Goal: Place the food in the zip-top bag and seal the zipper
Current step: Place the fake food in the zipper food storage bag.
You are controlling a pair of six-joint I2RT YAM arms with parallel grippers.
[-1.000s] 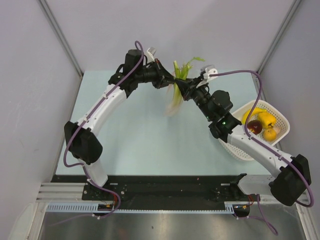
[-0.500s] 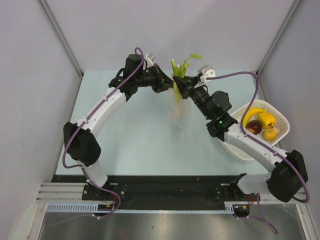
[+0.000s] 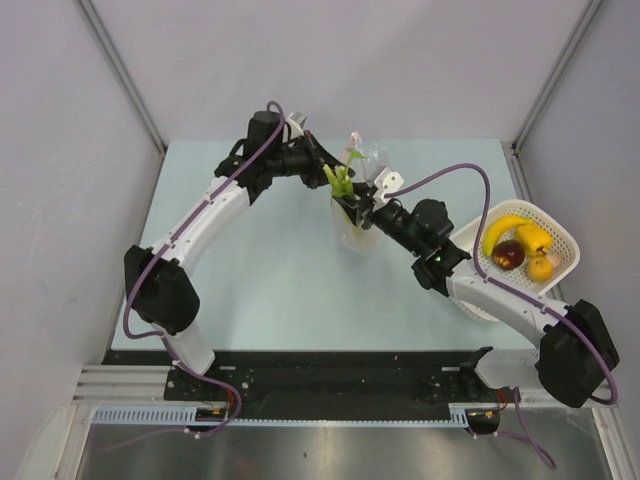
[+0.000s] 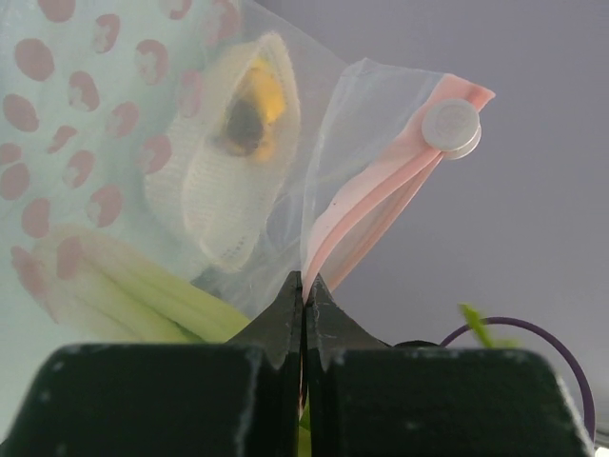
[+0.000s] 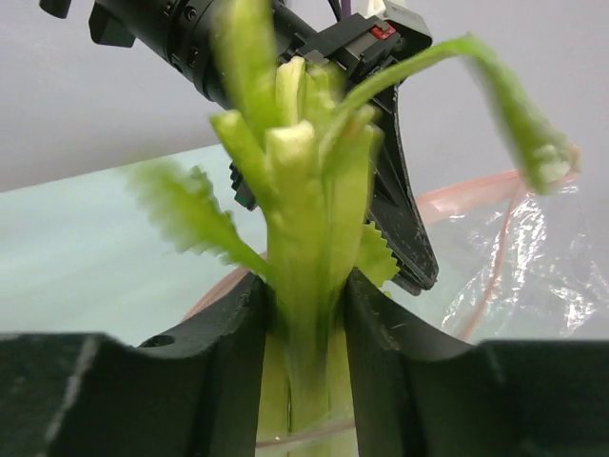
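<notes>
Right wrist: your right fingers (image 5: pixel 385 352) are opening around the green celery stalks (image 5: pixel 303 219), base inside the clear crinkly zip-top bag (image 4: pixel 124 143); your left fingers (image 4: pixel 281 322) pinch its pink zipper strip (image 4: pixel 381 186).

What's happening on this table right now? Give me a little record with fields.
Left gripper: shut on the zipper of the zip-top bag
Right gripper: opening around the celery, at the bag's mouth
Zipper state: open
White basket: holds banana, dark red fruit, orange fruit
</notes>
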